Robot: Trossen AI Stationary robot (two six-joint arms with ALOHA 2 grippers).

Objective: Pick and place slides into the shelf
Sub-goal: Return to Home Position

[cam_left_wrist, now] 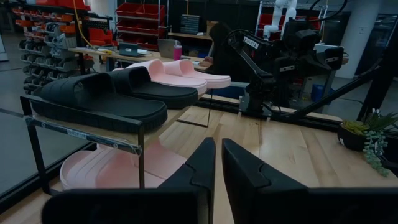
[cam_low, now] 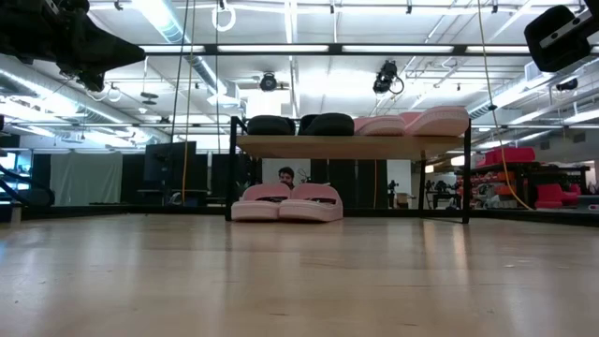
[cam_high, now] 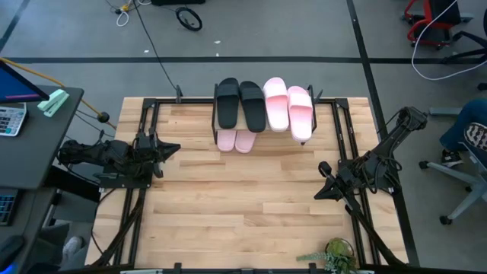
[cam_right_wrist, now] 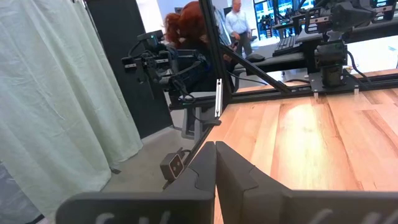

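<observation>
Reading this as homing: all six slides [cam_high: 262,106] sit in the shelf [cam_high: 215,125] at the bench's [cam_high: 243,221] far edge, long axes front-to-back; left pincer [cam_high: 175,149] clenched, empty, slightly nearer it; right pincer [cam_high: 319,192] clenched, empty, well apart.

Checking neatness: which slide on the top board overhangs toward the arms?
The pink slide at the shelf's right end; the other three sit farther back.
</observation>
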